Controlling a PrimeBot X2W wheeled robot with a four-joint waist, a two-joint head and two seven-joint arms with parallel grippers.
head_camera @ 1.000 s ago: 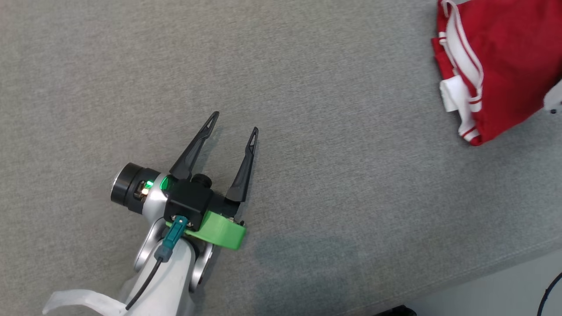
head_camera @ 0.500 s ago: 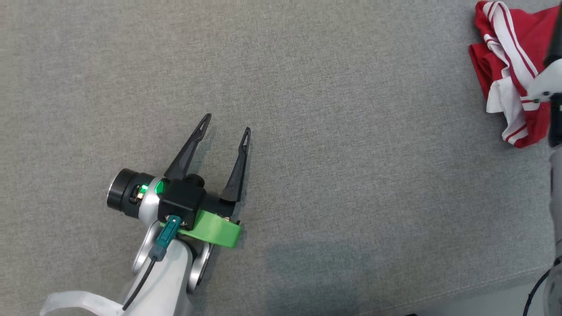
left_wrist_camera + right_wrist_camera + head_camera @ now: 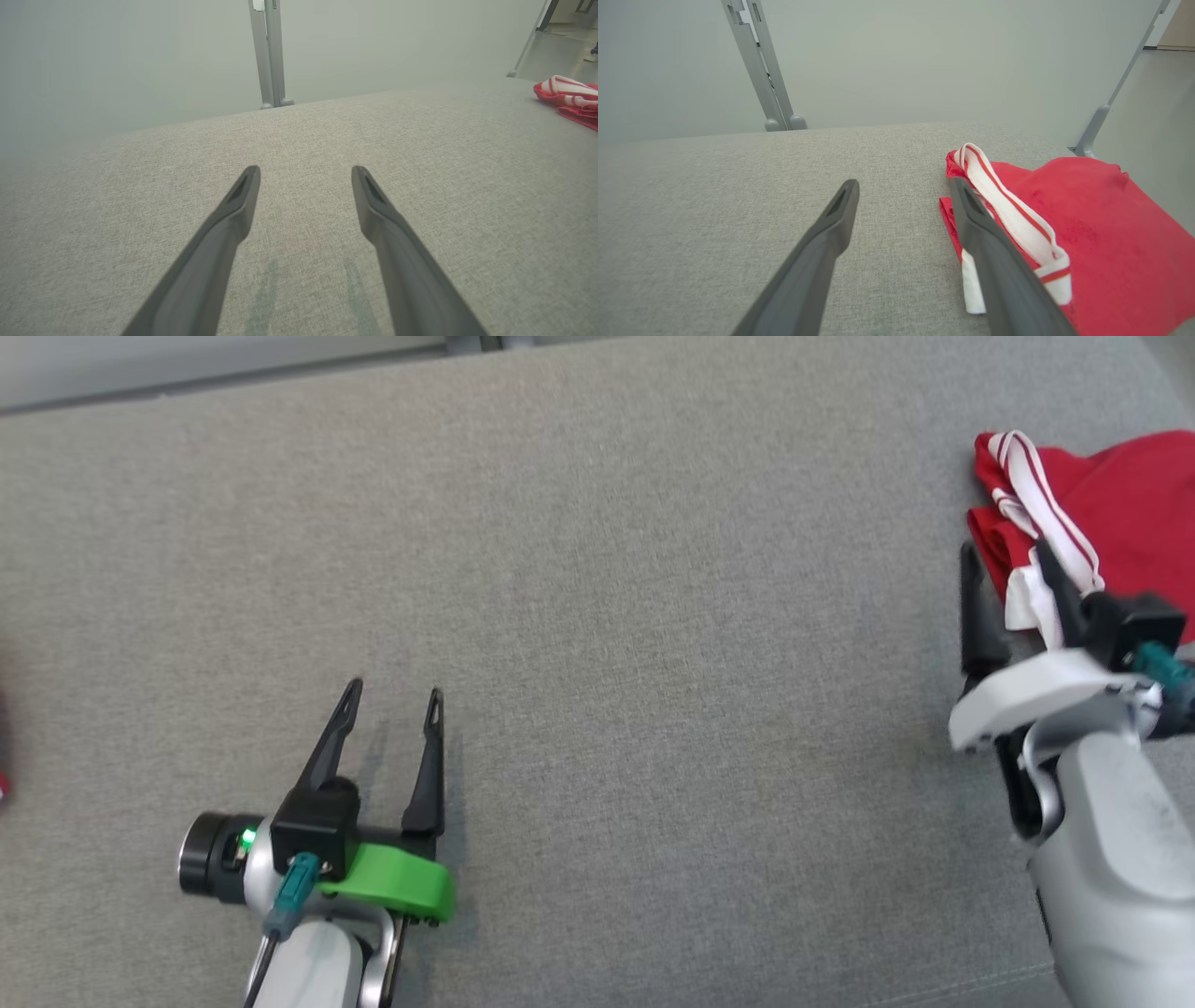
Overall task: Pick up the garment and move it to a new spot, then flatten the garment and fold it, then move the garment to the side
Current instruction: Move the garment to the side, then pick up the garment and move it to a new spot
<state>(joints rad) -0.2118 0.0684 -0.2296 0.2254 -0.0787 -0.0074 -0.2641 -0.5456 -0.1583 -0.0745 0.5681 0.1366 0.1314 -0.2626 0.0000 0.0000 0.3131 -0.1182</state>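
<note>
The garment is red with white, red-striped trim, and lies folded at the far right of the grey fabric surface. My right gripper is open at the garment's near-left edge. In the right wrist view its right finger overlaps the garment, and the gap of the right gripper holds only bare fabric. My left gripper is open over bare surface at the lower left, far from the garment. From the left wrist the left gripper holds nothing, and the garment shows at the far right.
The surface's far edge meets a pale partition with a grey metal post. A second post stands beyond the garment. The near edge runs along the lower right. A small red patch shows at the left border.
The head camera has shifted, so the far edge now shows. My right gripper has come into view, open, beside the garment's left edge. The left gripper stays open.
</note>
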